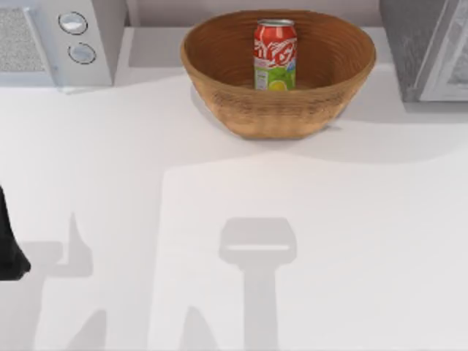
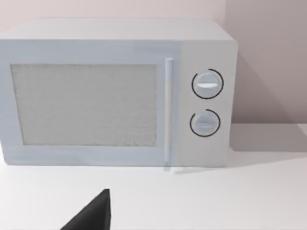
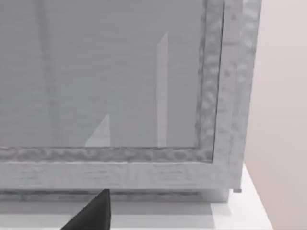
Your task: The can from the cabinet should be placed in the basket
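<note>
This looks like a rendered kitchen: a plain white counter (image 1: 234, 219) runs along a pale wall, with a white microwave (image 2: 115, 91) with two round knobs at its back left. A wicker basket (image 1: 219, 66) holding a soda can (image 1: 275, 55) sits mid-back, and a grey speckled cabinet (image 1: 409, 44) with a framed door stands at back right.

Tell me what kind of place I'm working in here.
Likely a mock kitchen counter, rendered in simulation: a white microwave at the top view's left, a grey cabinet at its right, and a wicker basket between them holding a soda can on a plain white table.
</note>
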Robot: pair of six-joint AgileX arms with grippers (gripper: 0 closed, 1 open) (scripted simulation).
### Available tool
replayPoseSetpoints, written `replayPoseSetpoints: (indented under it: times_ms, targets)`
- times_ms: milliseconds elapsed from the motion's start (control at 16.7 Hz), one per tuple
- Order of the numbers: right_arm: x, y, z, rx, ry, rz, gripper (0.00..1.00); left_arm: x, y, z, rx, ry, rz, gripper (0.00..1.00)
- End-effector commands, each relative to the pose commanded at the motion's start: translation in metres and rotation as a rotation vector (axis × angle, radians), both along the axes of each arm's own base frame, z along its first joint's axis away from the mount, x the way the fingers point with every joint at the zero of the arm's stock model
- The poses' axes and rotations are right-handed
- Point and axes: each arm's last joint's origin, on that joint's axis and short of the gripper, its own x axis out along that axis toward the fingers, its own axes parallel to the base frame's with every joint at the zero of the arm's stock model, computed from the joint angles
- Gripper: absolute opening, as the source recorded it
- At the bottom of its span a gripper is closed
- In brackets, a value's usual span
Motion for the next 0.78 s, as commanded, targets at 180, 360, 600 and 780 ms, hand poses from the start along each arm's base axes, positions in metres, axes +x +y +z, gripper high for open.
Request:
replayPoseSetpoints:
  times_ms: [180, 360, 600, 780]
  targets:
    - [0.001, -0.001, 0.001, 0.002, 0.001, 0.003, 1.00, 0.000, 0.000, 0.000, 0.000, 0.000, 0.000, 1.00]
    - [0.010, -0.017, 0.018, -0.006, -0.003, 0.005, 1.00, 0.000, 0.000, 0.000, 0.000, 0.000, 0.000, 1.00]
    - [0.025, -0.051, 0.068, -0.003, -0.001, 0.004, 1.00, 0.000, 0.000, 0.000, 0.000, 0.000, 0.000, 1.00]
    - [0.034, -0.070, 0.125, 0.011, 0.007, 0.000, 1.00, 0.000, 0.000, 0.000, 0.000, 0.000, 0.000, 1.00]
